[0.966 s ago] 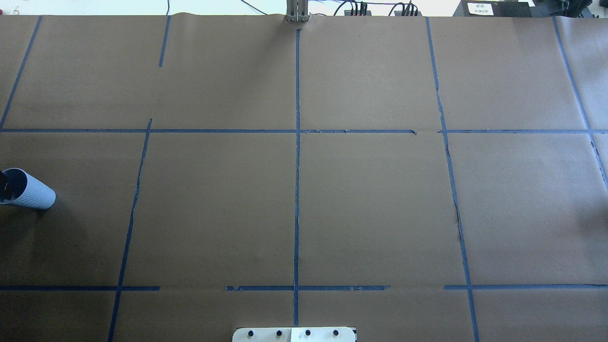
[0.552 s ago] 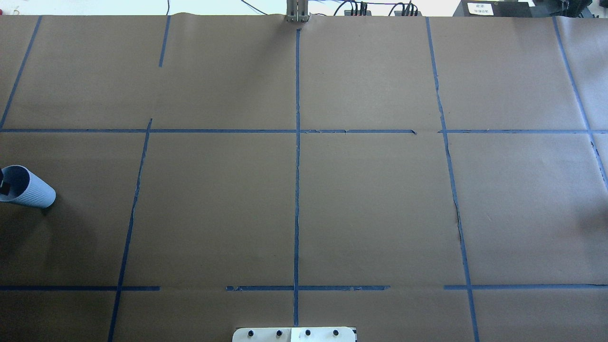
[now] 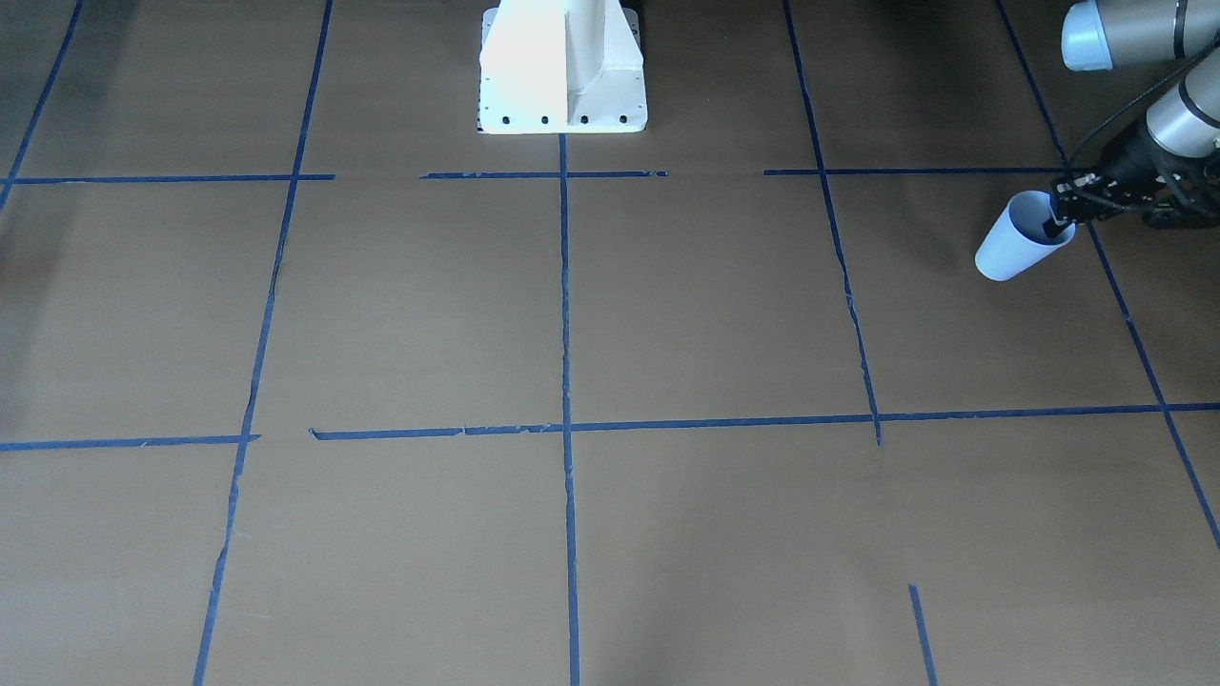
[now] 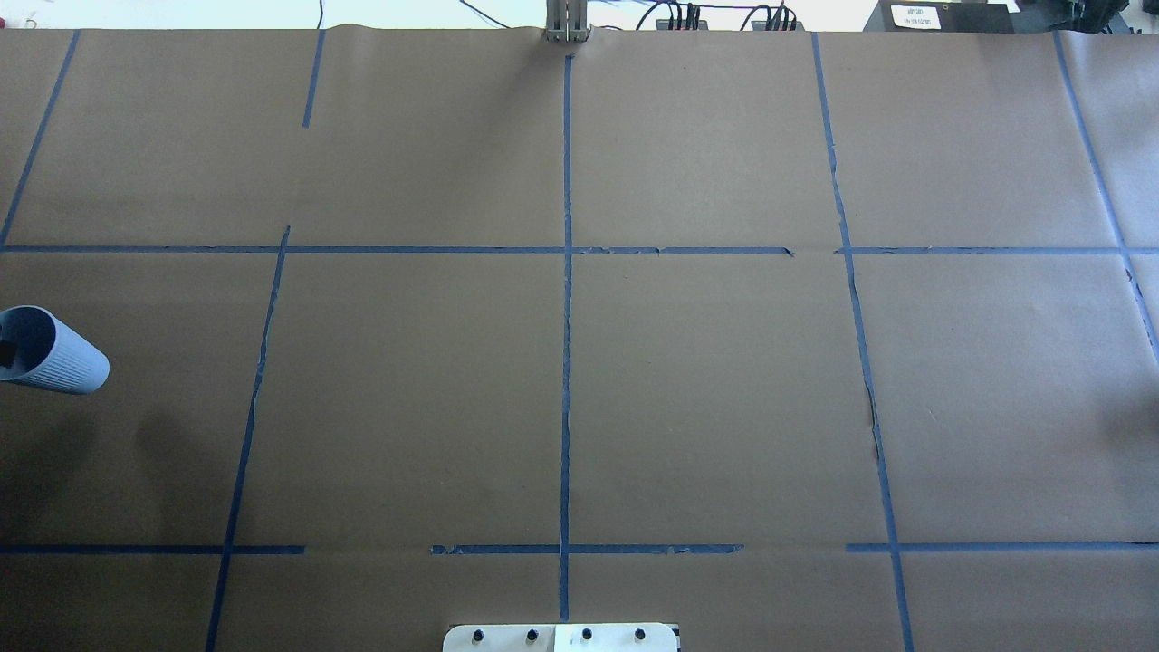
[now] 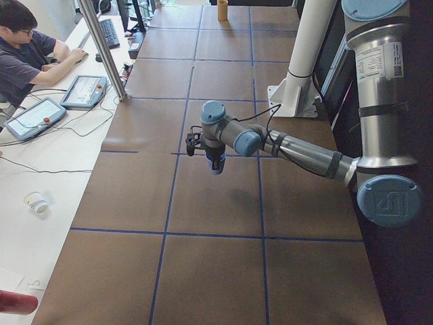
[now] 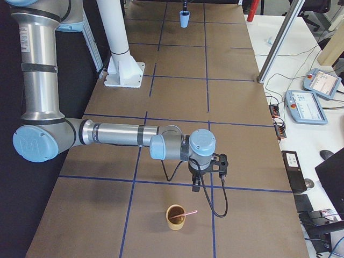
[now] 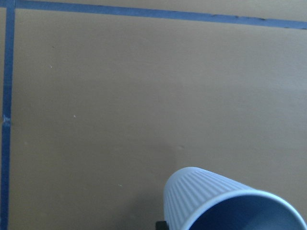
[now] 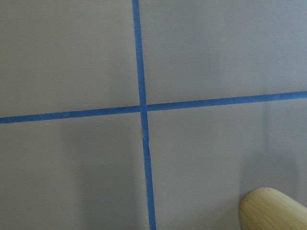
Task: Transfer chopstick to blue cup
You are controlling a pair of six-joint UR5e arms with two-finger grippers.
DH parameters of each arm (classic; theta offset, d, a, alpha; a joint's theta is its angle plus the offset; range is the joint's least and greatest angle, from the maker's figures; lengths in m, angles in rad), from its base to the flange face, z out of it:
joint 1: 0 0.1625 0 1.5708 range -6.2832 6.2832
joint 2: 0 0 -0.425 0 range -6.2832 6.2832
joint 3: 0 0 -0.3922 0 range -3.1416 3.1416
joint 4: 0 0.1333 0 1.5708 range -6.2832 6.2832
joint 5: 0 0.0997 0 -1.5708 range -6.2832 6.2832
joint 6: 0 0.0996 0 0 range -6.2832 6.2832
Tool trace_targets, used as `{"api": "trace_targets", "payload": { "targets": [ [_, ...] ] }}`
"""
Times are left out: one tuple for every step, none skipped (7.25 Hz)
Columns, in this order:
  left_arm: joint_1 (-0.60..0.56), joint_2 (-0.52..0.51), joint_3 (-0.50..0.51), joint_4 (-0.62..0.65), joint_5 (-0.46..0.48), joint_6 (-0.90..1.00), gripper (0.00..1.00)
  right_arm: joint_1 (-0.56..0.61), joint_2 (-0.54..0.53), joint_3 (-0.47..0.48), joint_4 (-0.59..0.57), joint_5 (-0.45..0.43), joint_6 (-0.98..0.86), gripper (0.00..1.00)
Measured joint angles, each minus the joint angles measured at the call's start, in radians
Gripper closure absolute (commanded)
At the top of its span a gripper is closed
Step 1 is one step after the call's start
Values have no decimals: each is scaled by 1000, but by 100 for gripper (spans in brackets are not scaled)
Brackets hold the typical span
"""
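Chopstick (image 6: 185,214) rests in the tan cup (image 6: 174,225), long axis roughly 9-to-3 o'clock in the exterior right view, at 7 o'clock from my nearer right gripper (image 6: 208,180), whose spread I cannot tell; my left gripper (image 3: 1056,221), well apart, pinches the upright blue cup (image 3: 1008,253) by its rim.

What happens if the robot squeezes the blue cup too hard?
The blue cup looks thin and papery, so it would probably dent. The left pincer holds it upright by its rim alone, so it is likely light. Being round and tapered, it might roll in a curve if dropped.
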Motion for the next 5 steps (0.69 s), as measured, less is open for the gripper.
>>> {"api": "trace_targets", "payload": {
  "targets": [
    [34, -121, -35, 79, 3, -141, 100, 0, 1, 1, 0, 0, -1, 0],
    [122, -250, -34, 110, 18, -305, 100, 0, 2, 3, 0, 1, -1, 0],
    [239, -387, 2, 126, 76, -457, 100, 0, 2, 5, 0, 1, -1, 0],
    [353, -530, 72, 144, 176, -578, 100, -2, 3, 6, 0, 0, -1, 0],
    [435, -646, 153, 158, 252, -651, 100, -2, 3, 6, 1, 0, -1, 0]
  ]
}}
